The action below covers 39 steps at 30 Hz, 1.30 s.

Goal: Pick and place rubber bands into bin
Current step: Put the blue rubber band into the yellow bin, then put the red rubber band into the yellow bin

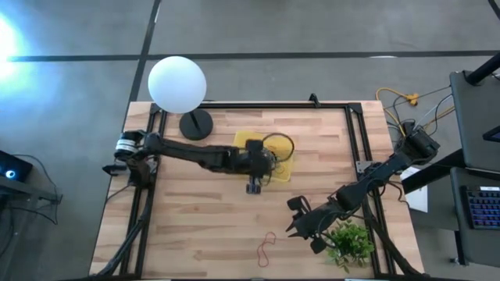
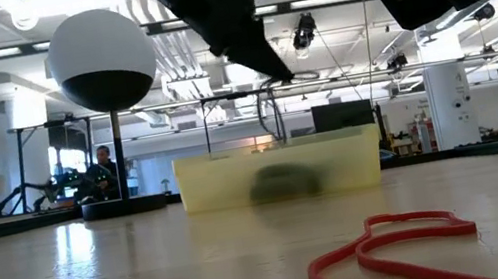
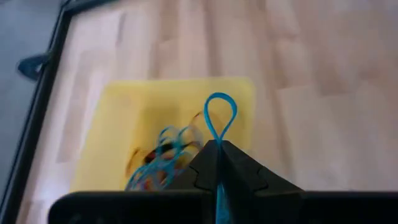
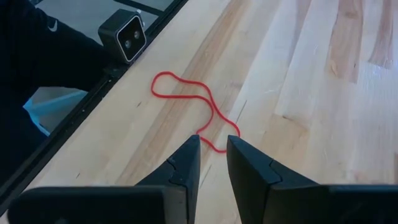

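The yellow bin (image 1: 244, 140) stands mid-table with several rubber bands (image 3: 160, 163) lying inside it. My left gripper (image 3: 217, 144) hovers over the bin, shut on a blue rubber band (image 3: 221, 115); this gripper (image 1: 273, 156) reaches in from the table's left. A red rubber band (image 4: 186, 99) lies flat on the wood near the front edge, also seen in the high view (image 1: 267, 246) and the low view (image 2: 388, 243). My right gripper (image 4: 212, 146) hangs to the right of this band, its fingers a little apart and touching nothing. My left gripper pinches the blue band between its two fingertips at one end (image 3: 217, 140). The fingers slant down from the table's left. A small loop (image 3: 221, 99) pokes out past the tips, and a strand (image 3: 221, 199) runs back between the fingers. The band is lifted clear above the bin.
A white globe lamp (image 1: 177, 84) on a black base (image 1: 195, 123) stands at the far left, beside the bin. A small green plant (image 1: 349, 242) sits at the near right corner. Black rails (image 1: 355, 140) frame the table. Bare wood lies between the bin and the red band.
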Motion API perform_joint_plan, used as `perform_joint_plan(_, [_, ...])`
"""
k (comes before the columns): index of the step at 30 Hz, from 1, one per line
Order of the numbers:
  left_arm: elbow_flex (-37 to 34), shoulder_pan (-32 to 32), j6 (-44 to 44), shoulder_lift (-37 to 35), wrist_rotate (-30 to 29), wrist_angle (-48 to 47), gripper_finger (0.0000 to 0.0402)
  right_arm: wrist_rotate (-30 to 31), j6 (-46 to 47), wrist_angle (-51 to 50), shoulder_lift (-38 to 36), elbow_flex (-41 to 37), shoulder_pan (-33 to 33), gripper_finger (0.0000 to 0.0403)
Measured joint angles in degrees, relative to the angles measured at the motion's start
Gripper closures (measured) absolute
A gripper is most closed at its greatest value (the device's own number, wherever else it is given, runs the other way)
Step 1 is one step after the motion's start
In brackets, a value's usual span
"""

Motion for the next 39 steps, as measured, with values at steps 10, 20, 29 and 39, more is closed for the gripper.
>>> perform_joint_plan(10, [0.0,8.5,-1.0,0.0,2.9,-1.2,0.0401,0.0,0.2,-0.1,0.0,0.0,0.0,0.0335])
perform_joint_plan(20, [0.0,9.4,-1.1,0.0,3.5,-2.1,0.0299,0.0,0.7,-0.1,0.0,0.0,0.0,0.0335])
perform_joint_plan(29, [-0.2,3.2,-9.9,-1.9,11.7,-14.9,0.0231,0.0,1.1,4.9,3.9,0.0,-0.1,0.0335])
perform_joint_plan(39, [-6.3,-15.6,-23.4,-5.3,1.1,-15.4,0.0231,-5.0,-12.1,8.2,15.4,7.8,-2.6,0.0334])
